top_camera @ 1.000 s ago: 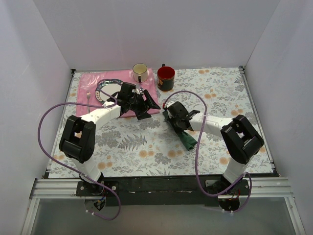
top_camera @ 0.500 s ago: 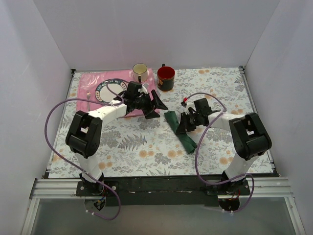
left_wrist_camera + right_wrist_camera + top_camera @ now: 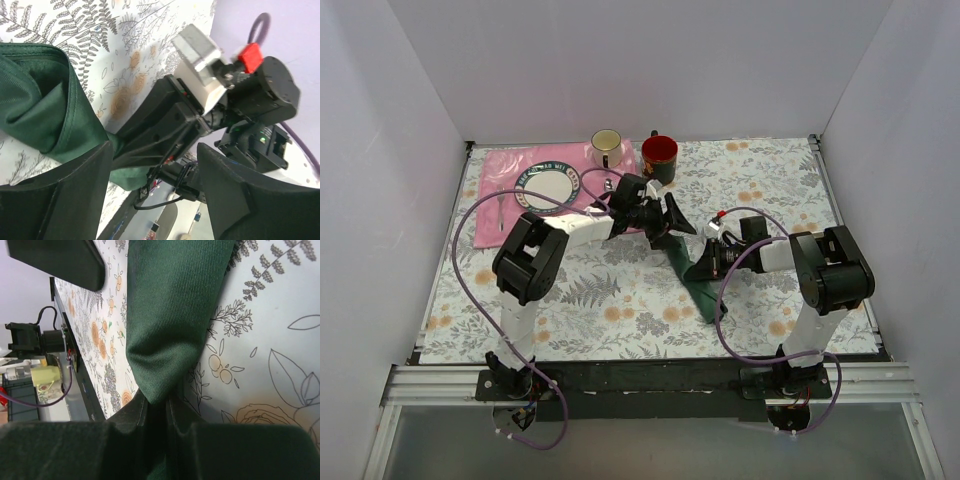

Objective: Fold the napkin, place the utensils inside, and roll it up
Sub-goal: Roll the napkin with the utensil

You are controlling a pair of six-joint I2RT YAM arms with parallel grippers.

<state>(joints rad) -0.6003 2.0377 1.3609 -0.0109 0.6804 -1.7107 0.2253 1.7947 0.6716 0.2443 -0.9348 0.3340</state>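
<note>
The right gripper (image 3: 157, 404) has its fingers (image 3: 120, 427) pressed narrow on a fold of the napkin (image 3: 170, 315). The left gripper (image 3: 152, 150) is spread wide at the roll's far end. The napkin lies as a slanting green roll just on the near side of the red mug (image 3: 659, 158). Left of that mug, a cream mug (image 3: 606, 148) and a plate (image 3: 548, 185) sit on the pink placemat (image 3: 490, 170). What the mugs hold cannot be told.

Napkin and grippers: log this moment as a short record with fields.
napkin: narrow green bundle lying slantwise on the table
right gripper: shut on the napkin, pinching its cloth
left gripper: open, by the napkin's far end
utensils: fork on the pink placemat
elsewhere: plate on pink placemat; cream mug and red mug at the far side
</note>
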